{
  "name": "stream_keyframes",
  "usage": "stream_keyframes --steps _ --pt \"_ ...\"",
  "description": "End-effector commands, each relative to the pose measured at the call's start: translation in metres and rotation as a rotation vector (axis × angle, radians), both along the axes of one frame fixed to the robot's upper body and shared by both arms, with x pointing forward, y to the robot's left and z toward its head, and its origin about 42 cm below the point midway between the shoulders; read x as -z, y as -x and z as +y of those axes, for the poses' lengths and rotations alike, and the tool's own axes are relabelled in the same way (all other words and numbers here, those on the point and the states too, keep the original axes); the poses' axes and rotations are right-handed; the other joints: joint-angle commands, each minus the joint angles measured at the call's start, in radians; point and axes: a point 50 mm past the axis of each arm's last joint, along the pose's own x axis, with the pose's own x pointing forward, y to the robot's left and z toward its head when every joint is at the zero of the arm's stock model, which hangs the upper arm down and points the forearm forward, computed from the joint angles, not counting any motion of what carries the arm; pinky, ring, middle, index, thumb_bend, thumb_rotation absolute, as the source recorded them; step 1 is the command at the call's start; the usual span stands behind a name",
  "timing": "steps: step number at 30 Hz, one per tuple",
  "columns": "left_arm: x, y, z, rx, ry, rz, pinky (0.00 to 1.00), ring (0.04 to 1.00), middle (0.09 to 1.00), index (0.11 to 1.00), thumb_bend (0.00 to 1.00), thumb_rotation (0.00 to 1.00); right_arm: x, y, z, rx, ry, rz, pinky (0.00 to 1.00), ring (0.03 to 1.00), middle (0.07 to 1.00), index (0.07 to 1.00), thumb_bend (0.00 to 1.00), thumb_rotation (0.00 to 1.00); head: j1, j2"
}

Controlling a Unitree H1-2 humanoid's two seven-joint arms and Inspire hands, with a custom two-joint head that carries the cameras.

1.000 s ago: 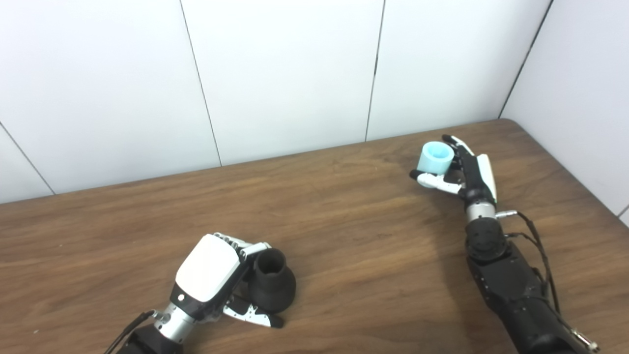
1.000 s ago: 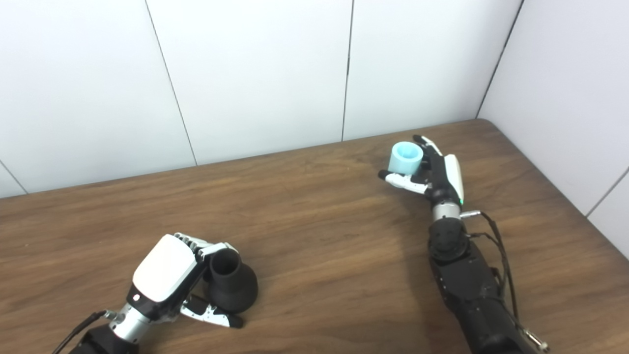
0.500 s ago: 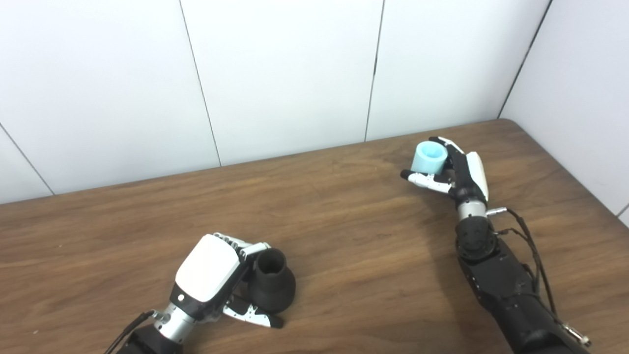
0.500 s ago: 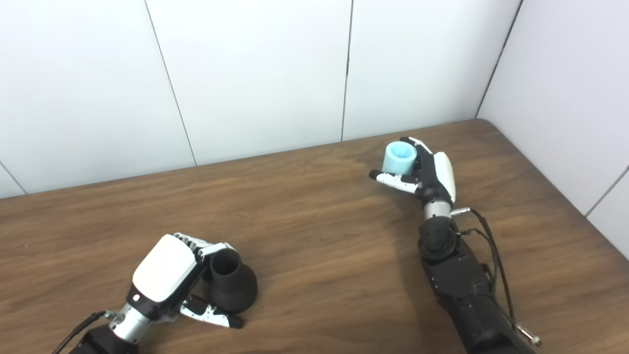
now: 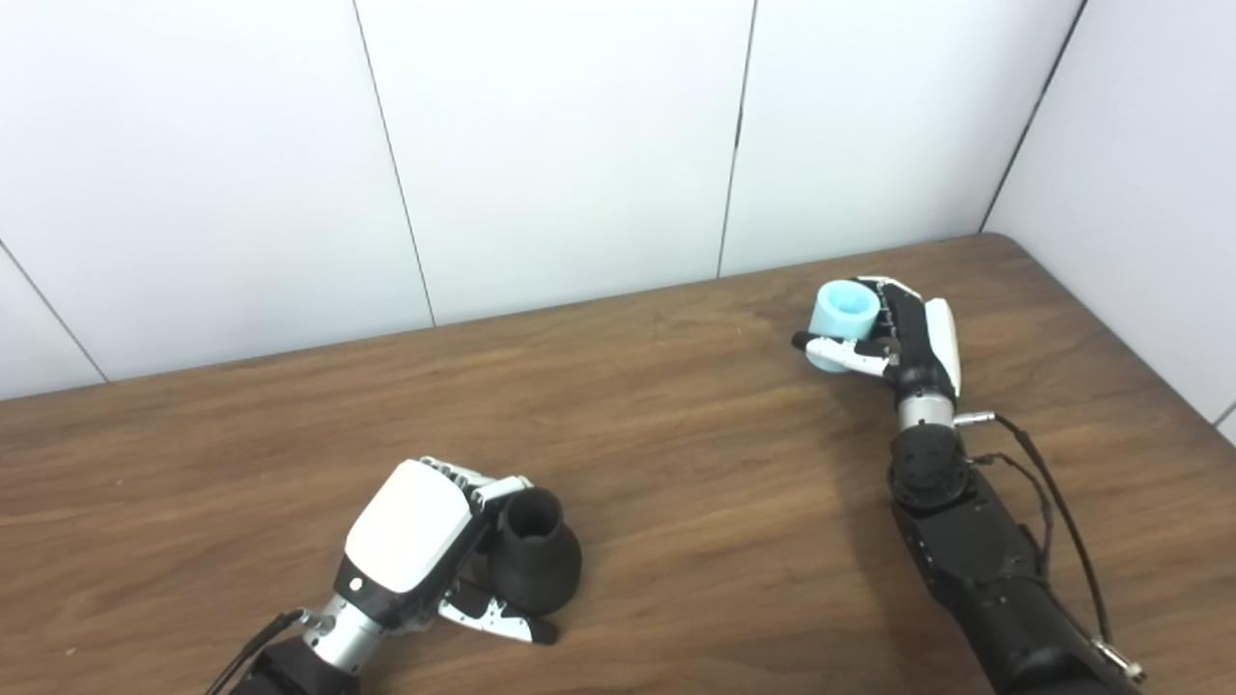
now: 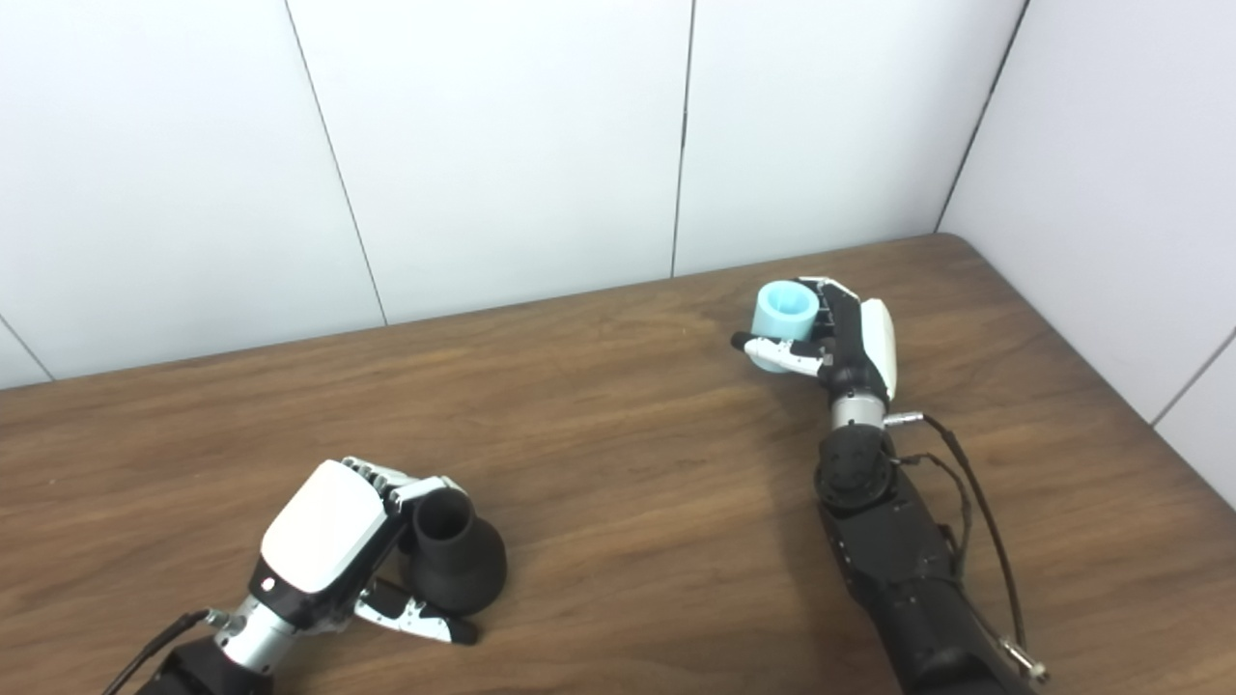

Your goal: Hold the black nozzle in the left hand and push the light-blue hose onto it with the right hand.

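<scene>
I am looking down on a brown wooden tabletop point(image 5: 676, 454) set against white wall panels point(image 5: 560, 145). My left hand point(image 5: 415, 545) sits near the front edge, left of the middle, with its white back facing up. Its fingers point(image 5: 463, 475) curl around the far side of the black nozzle point(image 5: 533, 565) and its thumb lies along the near side, so the nozzle is gripped between them. The nozzle stands upright on its wide flared base, touching the wood, with its narrower round opening facing up.

My right hand point(image 6: 850, 338) is well apart from it, toward the back right corner of the tabletop, its arm reaching up from the front edge. Its fingers wrap the far side of the light-blue hose point(image 6: 784, 311), a short stubby tube, and the thumb crosses in front of it, pinching it. The tube's open end points up. I cannot tell whether its lower end touches the tabletop.
</scene>
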Motion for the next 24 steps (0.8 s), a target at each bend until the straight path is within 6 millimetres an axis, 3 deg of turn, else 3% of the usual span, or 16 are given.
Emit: stream_keyframes --steps 1,2,3,4,7,14,19,24 --pt "0.056 0.041 0.012 -0.026 -0.033 0.162 0.09 0.139 0.204 0.481 0.52 0.04 -0.008 -0.005 0.006 -0.021 -0.011 -0.015 0.45 0.542 0.583 0.525 0.68 0.14 -0.001 0.004" --pt "0.055 0.041 0.013 -0.026 -0.033 0.163 0.09 0.140 0.204 0.482 0.52 0.04 -0.008 -0.005 0.006 -0.019 -0.008 -0.014 0.45 0.541 0.576 0.502 0.59 0.13 -0.001 0.004" --pt "0.056 0.041 0.013 -0.026 -0.031 0.163 0.09 0.140 0.204 0.482 0.52 0.04 -0.008 -0.005 0.006 -0.019 -0.008 -0.020 0.45 0.540 0.571 0.494 0.56 0.13 -0.001 0.004" --pt "0.056 0.041 0.013 -0.027 -0.028 0.162 0.09 0.140 0.205 0.481 0.52 0.04 -0.008 -0.005 0.007 -0.019 -0.009 -0.024 0.44 0.521 0.535 0.479 0.54 0.05 -0.001 0.004" --pt "0.056 0.040 0.013 -0.026 -0.027 0.163 0.09 0.138 0.204 0.481 0.52 0.04 -0.009 -0.005 0.008 -0.022 -0.013 -0.028 0.44 0.476 0.491 0.482 0.53 0.01 -0.001 0.004" --pt "0.056 0.040 0.013 -0.028 -0.022 0.170 0.09 0.140 0.206 0.481 0.52 0.04 -0.009 -0.003 0.010 -0.032 -0.021 -0.034 0.42 0.443 0.474 0.498 0.53 0.00 -0.001 0.004" --pt "0.055 0.040 0.013 -0.027 -0.030 0.169 0.09 0.141 0.207 0.481 0.52 0.04 -0.010 -0.001 0.011 -0.042 -0.011 -0.040 0.42 0.446 0.476 0.495 0.53 0.00 0.002 0.003" --pt "0.055 0.041 0.010 -0.019 -0.036 0.163 0.09 0.141 0.206 0.481 0.52 0.04 -0.023 0.005 0.020 -0.133 0.068 -0.055 0.42 0.456 0.474 0.504 0.53 0.00 0.044 0.015"
